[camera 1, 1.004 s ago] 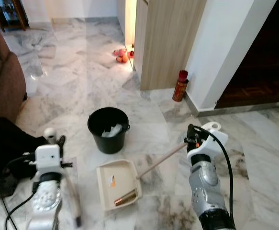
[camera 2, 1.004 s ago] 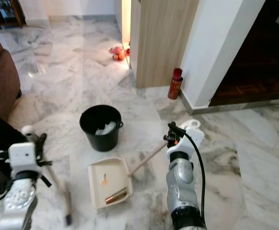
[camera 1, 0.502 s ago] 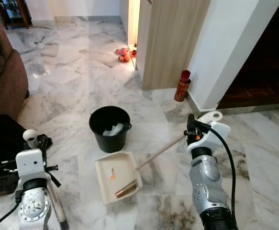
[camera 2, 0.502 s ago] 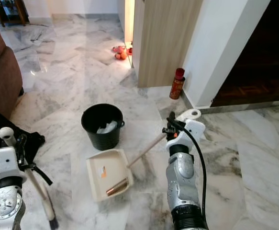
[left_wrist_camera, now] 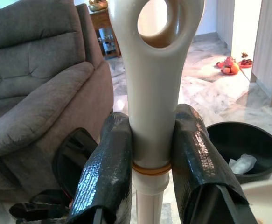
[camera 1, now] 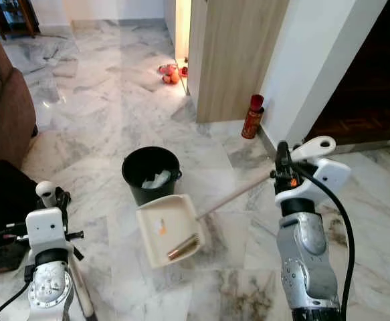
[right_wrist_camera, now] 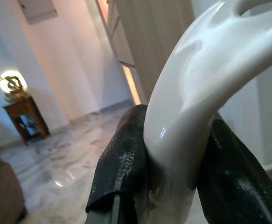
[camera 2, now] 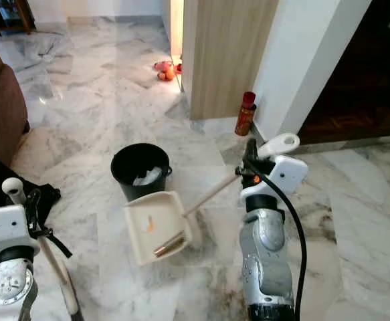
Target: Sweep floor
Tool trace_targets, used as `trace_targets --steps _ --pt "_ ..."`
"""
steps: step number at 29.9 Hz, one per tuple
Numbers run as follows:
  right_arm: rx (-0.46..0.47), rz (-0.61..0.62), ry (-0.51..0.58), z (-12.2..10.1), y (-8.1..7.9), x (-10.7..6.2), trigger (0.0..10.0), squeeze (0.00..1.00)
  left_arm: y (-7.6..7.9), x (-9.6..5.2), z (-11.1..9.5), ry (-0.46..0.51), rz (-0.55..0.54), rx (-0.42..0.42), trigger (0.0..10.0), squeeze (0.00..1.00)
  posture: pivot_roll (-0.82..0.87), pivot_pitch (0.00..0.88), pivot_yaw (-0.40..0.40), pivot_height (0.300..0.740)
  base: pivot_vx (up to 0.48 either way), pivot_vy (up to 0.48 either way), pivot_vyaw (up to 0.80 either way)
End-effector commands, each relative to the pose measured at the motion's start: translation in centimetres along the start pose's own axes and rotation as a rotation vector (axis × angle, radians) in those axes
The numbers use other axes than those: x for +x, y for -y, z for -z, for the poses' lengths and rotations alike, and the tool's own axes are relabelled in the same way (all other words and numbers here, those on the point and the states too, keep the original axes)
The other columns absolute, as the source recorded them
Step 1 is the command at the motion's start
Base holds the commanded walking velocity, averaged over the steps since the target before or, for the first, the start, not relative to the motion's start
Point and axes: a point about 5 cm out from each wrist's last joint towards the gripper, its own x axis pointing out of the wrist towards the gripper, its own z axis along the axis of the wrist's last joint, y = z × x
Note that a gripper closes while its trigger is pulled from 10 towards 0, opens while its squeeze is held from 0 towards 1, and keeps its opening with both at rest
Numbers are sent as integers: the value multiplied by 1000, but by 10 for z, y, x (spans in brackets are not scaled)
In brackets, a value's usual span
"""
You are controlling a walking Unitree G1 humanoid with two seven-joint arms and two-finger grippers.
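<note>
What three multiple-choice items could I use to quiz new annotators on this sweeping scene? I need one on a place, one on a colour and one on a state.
1. Where is the black bucket?
A. On the floor just beyond the dustpan
B. On the sofa
C. Against the dark doorway

2. What colour is the spray can by the wooden panel?
A. Blue
B. Red
C. Green

3. What is the right gripper doing?
A. Hanging open
B. Shut on the bucket rim
C. Shut on the dustpan handle

Answers:
1 A: both eye views show the bucket standing on the marble, on the far side of the dustpan.
2 B: the can is red, with a darker cap.
3 C: the right wrist view shows both black fingers pressed against the white handle; the left gripper likewise clamps the broom handle.
</note>
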Motion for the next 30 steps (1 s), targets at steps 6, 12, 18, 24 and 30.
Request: trace_targets --steps 6,12,18,24,30 --pt "151 -6 120 -38 -21 8 10000 0 2 1 -5 23 4 16 10000 0 4 105 -46 740 0 0 0" --pt "191 21 183 -53 -26 14 10000 0 4 1 -5 20 2 10 10000 0 6 106 -46 740 0 0 0" --pt "211 9 194 -57 -34 18 10000 0 3 1 -6 24 -6 6 10000 0 14 113 -47 740 0 0 0" --pt "212 6 190 -56 -34 22 10000 0 3 1 -6 22 -6 -2 10000 0 16 117 -48 740 0 0 0" --pt "216 -5 199 -58 -34 25 10000 0 4 1 -6 23 -5 -5 10000 0 17 119 -49 740 256 0 0"
